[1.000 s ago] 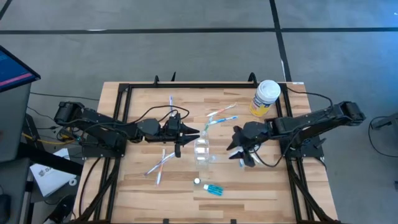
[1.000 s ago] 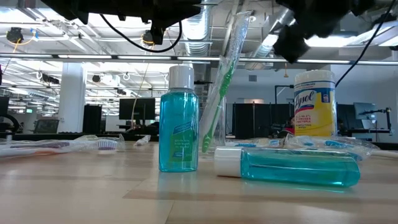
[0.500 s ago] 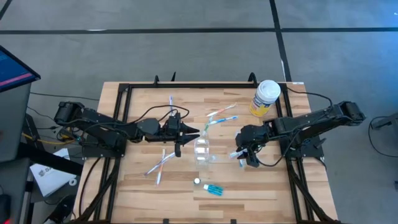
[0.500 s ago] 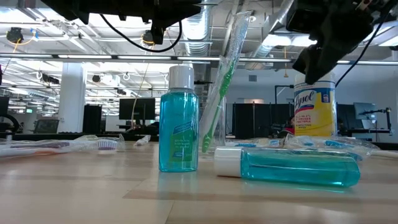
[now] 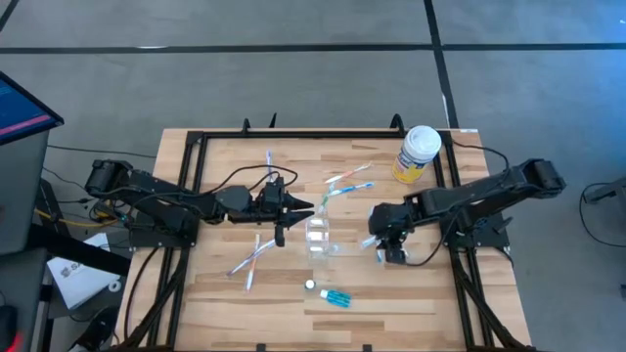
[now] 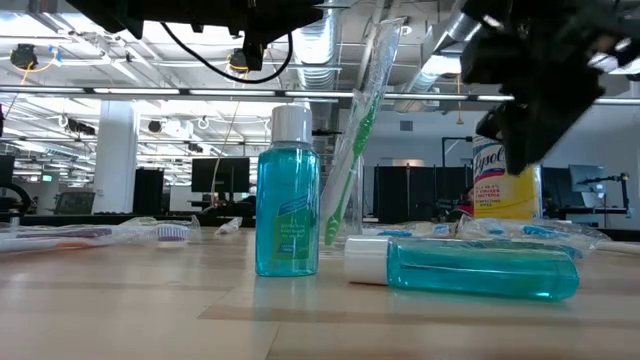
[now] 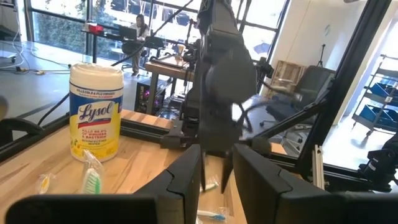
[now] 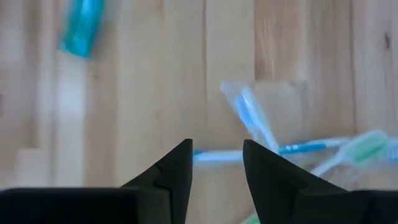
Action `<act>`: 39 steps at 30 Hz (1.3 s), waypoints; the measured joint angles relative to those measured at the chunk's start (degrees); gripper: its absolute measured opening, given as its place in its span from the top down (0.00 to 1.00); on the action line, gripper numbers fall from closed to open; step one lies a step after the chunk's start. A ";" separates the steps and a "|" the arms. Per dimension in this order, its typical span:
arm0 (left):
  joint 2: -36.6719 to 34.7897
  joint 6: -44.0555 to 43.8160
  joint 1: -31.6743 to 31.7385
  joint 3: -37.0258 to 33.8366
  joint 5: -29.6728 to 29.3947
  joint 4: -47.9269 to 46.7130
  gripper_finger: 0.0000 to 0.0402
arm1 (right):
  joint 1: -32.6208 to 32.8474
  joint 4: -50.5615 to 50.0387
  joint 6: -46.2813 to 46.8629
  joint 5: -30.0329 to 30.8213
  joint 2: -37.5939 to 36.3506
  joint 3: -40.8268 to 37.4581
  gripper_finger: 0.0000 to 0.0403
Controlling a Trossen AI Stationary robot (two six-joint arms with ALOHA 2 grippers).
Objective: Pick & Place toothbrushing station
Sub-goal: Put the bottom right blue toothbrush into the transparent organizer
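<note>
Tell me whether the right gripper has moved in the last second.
Yes. In the high view the right gripper has moved a little away from the clear tumbler; in the low view it has sunk in front of the yellow container.

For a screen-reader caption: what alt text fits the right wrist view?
The right gripper, fingers parted, points down at a wrapped blue-handled toothbrush lying on the pale wooden table, with a green-handled toothbrush beside it and a blurred small blue tube farther off.
</note>
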 joint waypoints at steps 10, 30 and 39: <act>0.00 0.01 0.00 0.00 -0.04 -0.04 0.78 | 0.14 0.44 -3.15 4.75 6.87 0.04 0.70; 0.00 0.02 0.00 0.00 -0.17 -0.04 0.78 | 0.19 0.76 -6.90 8.53 11.45 1.88 0.71; 0.00 0.02 0.00 0.01 0.02 -0.07 0.78 | 0.16 0.32 -8.97 11.46 11.43 2.97 0.71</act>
